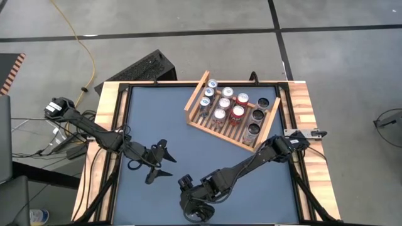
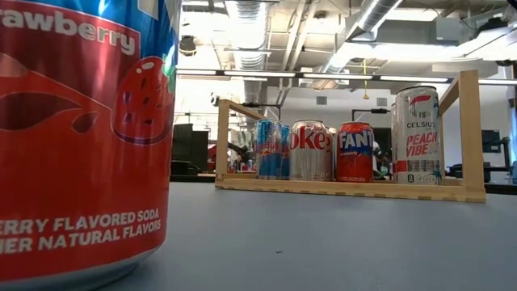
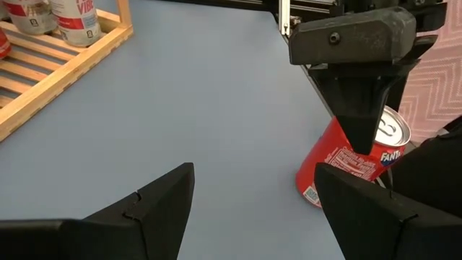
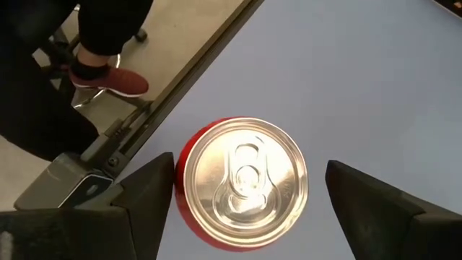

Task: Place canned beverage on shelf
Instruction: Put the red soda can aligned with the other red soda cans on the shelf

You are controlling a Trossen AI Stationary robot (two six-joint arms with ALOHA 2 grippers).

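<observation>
A red strawberry soda can [image 4: 245, 184] stands upright on the blue table near its near edge, and fills the left of the low view [image 2: 81, 137]. My right gripper [image 4: 249, 167] hovers over it, open and pointing steeply down, with one finger on each side of the can's top and touching neither side. In the high view this gripper [image 1: 196, 210] hides the can. My left gripper [image 1: 160, 163] waits open above the table's left half, holding nothing. The wooden shelf [image 1: 220, 130] stands at the far right with several cans upright on its slats.
The table's near edge rail [image 4: 166, 108] runs close beside the can; a person's red shoe [image 4: 108, 79] shows on the floor beyond it. Bare blue table [image 1: 163, 119] lies between the can and the shelf. The shelf's part in front of its red cans holds no cans.
</observation>
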